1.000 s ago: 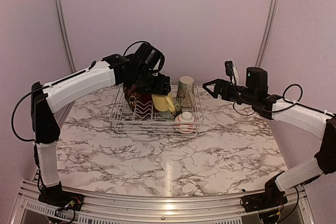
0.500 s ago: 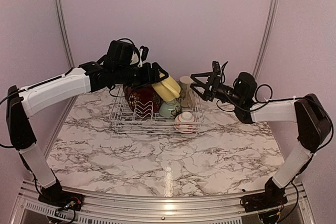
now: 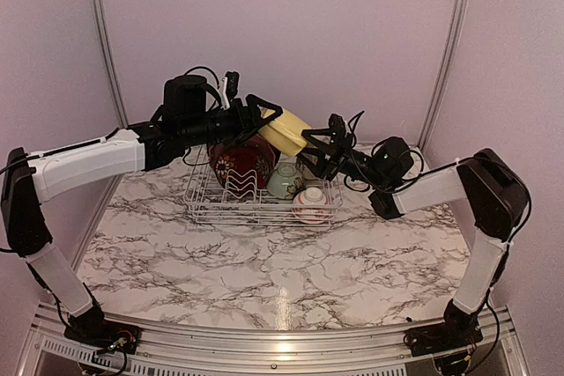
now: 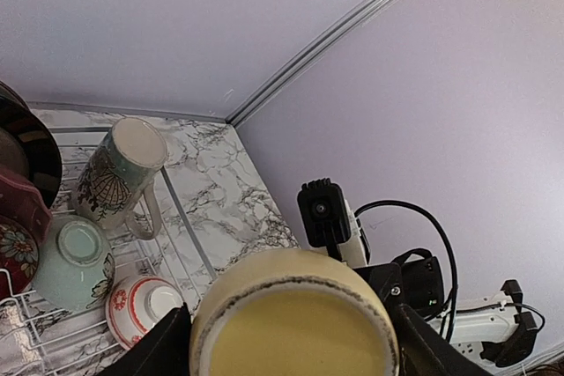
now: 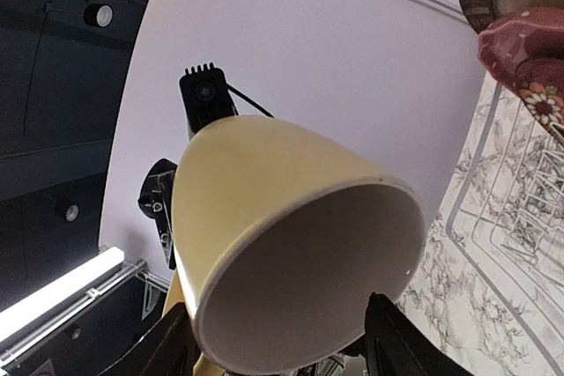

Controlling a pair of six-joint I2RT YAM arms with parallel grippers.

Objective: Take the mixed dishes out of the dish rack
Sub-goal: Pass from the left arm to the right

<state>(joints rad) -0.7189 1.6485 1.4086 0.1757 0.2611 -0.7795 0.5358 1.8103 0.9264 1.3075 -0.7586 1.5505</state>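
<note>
While the marbled counter [image 3: 282, 279] carried the dish rack [image 3: 204, 200] toward its far side, the yellow mug [image 3: 286, 132] hung tilted above the rack, clamped at its base by the left tool [image 3: 269, 122]. The right tool [image 3: 311, 149] straddled its mouth, jaws wide, contact unclear.

Mugs: I count two, one yellow mug [image 3: 284, 132] and one tall patterned mug [image 4: 119, 173].
Bowls: two, one pale green bowl [image 4: 75, 261] and one red-white bowl [image 4: 141, 305].
Plates: two that I can see, one dark-rimmed plate [image 4: 35, 151] and one dark-red plate [image 3: 242, 162].
Dish rack [image 3: 220, 210]: one.
My grippers: two, left gripper [image 3: 263, 117] and right gripper [image 3: 315, 143].
</note>
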